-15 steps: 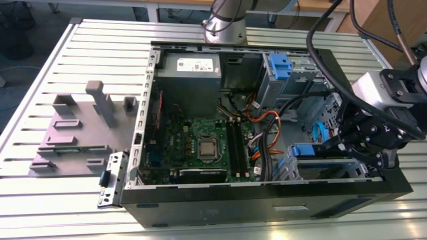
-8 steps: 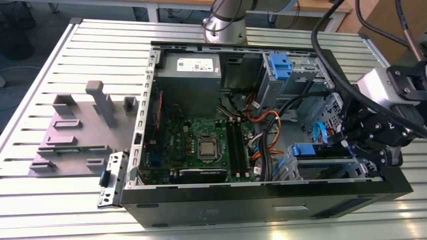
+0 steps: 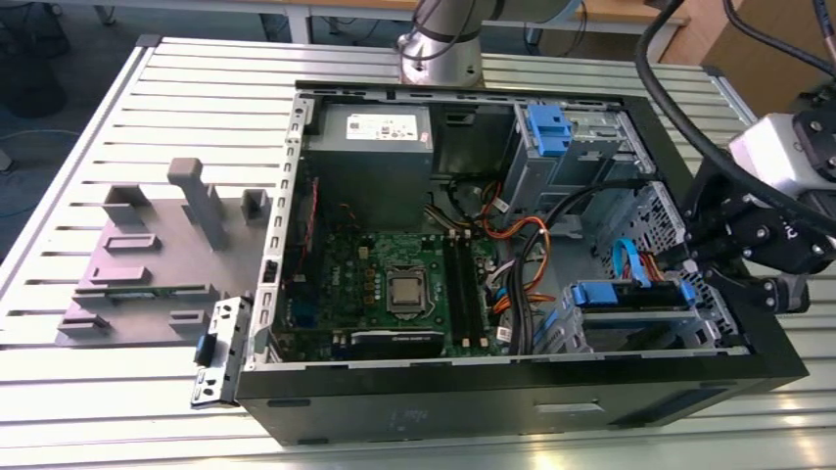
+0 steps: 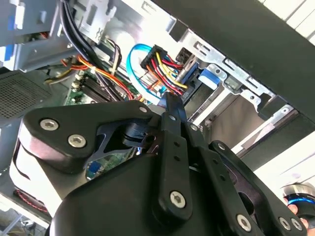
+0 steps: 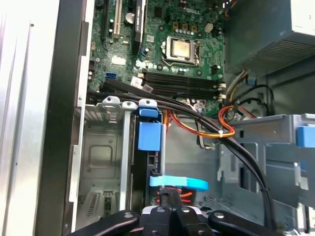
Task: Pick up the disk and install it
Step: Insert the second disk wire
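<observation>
The disk (image 3: 625, 297) sits in the lower drive bay of the open computer case (image 3: 523, 392), at the exterior view's right; its blue carrier faces up. In the first wrist view the disk (image 5: 149, 136) stands edge-on in the metal cage, with its blue tab showing. My gripper (image 3: 696, 286) hangs just past the disk's end, by the case's side wall. Its black fingers (image 4: 170, 110) meet at the tips, shut with nothing seen between them. They point at the power and data plugs (image 4: 156, 55) beside the disk's blue tab (image 4: 210, 78).
A light blue data cable (image 5: 178, 183) crosses just ahead of the fingertips. Black cables (image 5: 206, 123) and orange wires run over the motherboard (image 3: 392, 284). A grey power supply (image 3: 376, 127) and an upper bay with a blue bracket (image 3: 546, 125) stand at the back. A grey fixture (image 3: 151, 264) lies outside.
</observation>
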`<state>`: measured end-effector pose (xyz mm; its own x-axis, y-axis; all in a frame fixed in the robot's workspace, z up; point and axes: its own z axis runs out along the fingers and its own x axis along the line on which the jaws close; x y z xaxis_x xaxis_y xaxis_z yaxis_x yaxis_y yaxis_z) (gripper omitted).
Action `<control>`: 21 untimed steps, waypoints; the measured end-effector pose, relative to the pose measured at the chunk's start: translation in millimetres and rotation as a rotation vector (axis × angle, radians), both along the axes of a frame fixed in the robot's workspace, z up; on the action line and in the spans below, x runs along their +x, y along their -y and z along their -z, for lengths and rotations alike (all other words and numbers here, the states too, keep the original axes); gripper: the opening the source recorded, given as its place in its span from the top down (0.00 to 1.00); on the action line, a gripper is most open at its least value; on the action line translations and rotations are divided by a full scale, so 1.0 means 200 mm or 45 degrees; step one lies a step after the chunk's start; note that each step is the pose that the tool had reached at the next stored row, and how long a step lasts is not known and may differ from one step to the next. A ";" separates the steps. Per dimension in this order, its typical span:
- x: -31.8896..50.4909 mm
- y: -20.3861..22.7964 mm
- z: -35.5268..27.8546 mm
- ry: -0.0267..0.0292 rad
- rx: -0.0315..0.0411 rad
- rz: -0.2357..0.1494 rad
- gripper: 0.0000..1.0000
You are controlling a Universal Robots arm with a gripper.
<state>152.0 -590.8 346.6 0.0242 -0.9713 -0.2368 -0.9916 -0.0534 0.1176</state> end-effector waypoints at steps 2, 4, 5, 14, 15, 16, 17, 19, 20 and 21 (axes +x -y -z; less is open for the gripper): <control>0.004 0.000 -0.017 0.0000 0.0059 0.000 0.89; 0.005 0.000 -0.041 0.0000 0.0108 0.000 0.89; 0.006 0.000 -0.054 0.0000 0.0130 0.000 0.89; 0.007 0.000 -0.119 0.0001 0.0180 0.000 0.89; 0.007 0.000 -0.120 0.0000 0.0180 0.000 0.89; 0.007 0.000 -0.120 0.0001 0.0180 0.000 0.89; 0.007 0.000 -0.121 0.0000 0.0179 0.000 0.89; 0.007 0.000 -0.121 0.0000 0.0179 0.000 0.89; 0.007 0.000 -0.121 0.0000 0.0180 0.000 0.89; 0.007 0.000 -0.121 0.0001 0.0180 0.000 0.89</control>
<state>153.4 -590.8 370.8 0.0242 -0.9678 -0.2505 -0.9916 -0.0550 0.1168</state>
